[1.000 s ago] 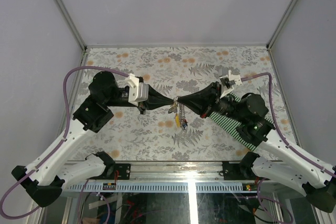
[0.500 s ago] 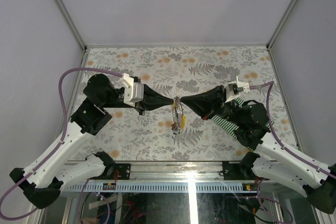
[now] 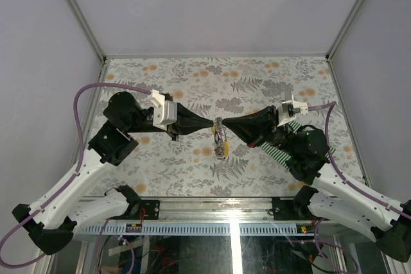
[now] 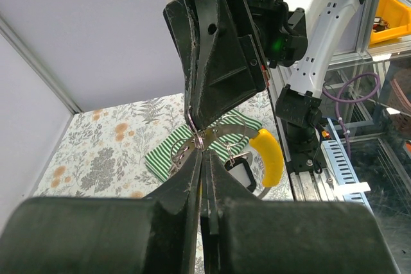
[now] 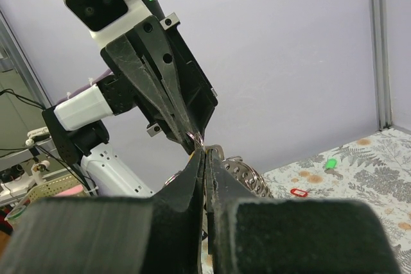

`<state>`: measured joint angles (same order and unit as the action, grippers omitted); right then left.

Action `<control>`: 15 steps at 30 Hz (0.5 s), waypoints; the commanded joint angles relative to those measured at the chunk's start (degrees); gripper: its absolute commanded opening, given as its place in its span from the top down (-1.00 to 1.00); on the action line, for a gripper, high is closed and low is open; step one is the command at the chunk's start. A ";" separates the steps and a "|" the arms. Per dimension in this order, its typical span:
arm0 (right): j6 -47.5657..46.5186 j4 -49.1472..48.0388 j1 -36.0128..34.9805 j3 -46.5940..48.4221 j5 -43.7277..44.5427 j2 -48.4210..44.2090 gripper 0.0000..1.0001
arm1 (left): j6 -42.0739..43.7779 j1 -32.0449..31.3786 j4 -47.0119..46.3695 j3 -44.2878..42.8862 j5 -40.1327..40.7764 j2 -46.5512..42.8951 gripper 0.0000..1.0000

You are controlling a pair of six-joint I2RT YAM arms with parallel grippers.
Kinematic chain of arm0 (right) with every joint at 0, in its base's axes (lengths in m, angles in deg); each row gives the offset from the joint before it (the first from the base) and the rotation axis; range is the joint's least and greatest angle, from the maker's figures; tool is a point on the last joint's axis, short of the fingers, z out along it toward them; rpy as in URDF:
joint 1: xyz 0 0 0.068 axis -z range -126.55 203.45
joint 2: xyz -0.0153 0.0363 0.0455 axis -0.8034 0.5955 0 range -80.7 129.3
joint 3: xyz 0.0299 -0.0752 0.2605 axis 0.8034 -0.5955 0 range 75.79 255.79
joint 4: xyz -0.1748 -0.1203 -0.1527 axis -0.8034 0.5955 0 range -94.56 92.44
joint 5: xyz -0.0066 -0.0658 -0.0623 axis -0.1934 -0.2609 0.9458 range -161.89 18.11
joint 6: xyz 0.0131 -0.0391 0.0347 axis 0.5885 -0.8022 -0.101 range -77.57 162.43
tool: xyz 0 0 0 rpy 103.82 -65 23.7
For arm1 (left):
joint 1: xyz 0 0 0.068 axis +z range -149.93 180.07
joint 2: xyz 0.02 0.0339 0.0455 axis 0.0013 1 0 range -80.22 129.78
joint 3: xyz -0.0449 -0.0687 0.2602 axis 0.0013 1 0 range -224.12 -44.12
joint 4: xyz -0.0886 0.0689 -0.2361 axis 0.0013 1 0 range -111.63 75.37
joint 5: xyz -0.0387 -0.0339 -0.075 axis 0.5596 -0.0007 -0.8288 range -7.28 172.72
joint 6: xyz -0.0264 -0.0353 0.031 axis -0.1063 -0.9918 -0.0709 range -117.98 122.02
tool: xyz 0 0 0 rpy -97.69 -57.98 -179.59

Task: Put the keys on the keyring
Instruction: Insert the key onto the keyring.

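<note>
My left gripper (image 3: 213, 124) and right gripper (image 3: 223, 123) meet tip to tip above the middle of the table, both shut on the thin silvery keyring (image 3: 220, 134). The ring's bunch hangs below them with a yellow tag (image 3: 223, 151). In the left wrist view my shut gripper (image 4: 201, 153) pinches the wire loop (image 4: 198, 139) right under the right gripper (image 4: 218, 75); the yellow piece (image 4: 270, 155) hangs behind. In the right wrist view my shut gripper (image 5: 205, 153) pinches beside a perforated silvery ring (image 5: 249, 175). A green key (image 5: 331, 163) and a red key (image 5: 298, 192) lie on the table beyond.
The green-and-white striped mat (image 3: 277, 149) lies on the floral table cloth (image 3: 192, 81) under the right arm, and also shows in the left wrist view (image 4: 166, 153). Grey walls close in the table on three sides.
The right wrist has turned a little. The hanging bunch has swung and now hangs straighter under the joined fingertips. Both grippers stay shut.
</note>
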<state>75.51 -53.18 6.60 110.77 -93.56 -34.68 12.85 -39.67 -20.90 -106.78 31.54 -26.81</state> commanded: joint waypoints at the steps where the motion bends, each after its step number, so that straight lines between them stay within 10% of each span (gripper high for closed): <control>1: 1.50 -8.08 0.20 1.23 4.46 -1.83 1.00 | -1.33 -0.33 -2.46 0.62 -0.33 -0.61 0.99; 15: 6.77 -14.22 0.25 1.35 5.68 0.70 1.00 | -1.67 -1.63 -3.46 1.48 -0.41 0.38 0.98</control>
<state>80.98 -57.64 6.60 110.42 -92.25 -33.87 12.29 -40.66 -22.97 -106.19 31.76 -26.44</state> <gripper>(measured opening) 0.010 0.011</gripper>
